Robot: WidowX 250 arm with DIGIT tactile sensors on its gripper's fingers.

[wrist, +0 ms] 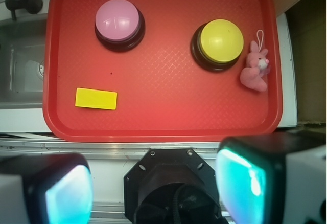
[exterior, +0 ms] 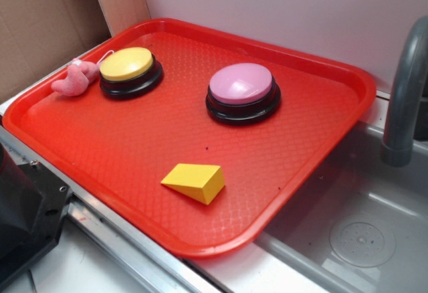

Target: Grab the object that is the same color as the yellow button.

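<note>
The small yellow wedge block point(exterior: 194, 182) lies on the red tray point(exterior: 120, 139) near its front edge; in the wrist view the wedge point(wrist: 96, 98) sits at the tray's lower left. The yellow button point(exterior: 129, 70) on its black base stands at the tray's back left and also shows in the wrist view point(wrist: 220, 43). My gripper point(wrist: 156, 188) is open and empty, its two fingers wide apart, high above the robot's base, short of the tray's point(wrist: 153, 86) near rim. The gripper is out of the exterior view.
A pink-topped button point(exterior: 242, 91) stands mid-tray; it also shows in the wrist view point(wrist: 119, 23). A pink plush toy point(exterior: 75, 79) lies at the rim beside the yellow button. A grey sink point(exterior: 354, 233) with faucet point(exterior: 403, 92) is right. The black robot base point(exterior: 27, 219) is front left.
</note>
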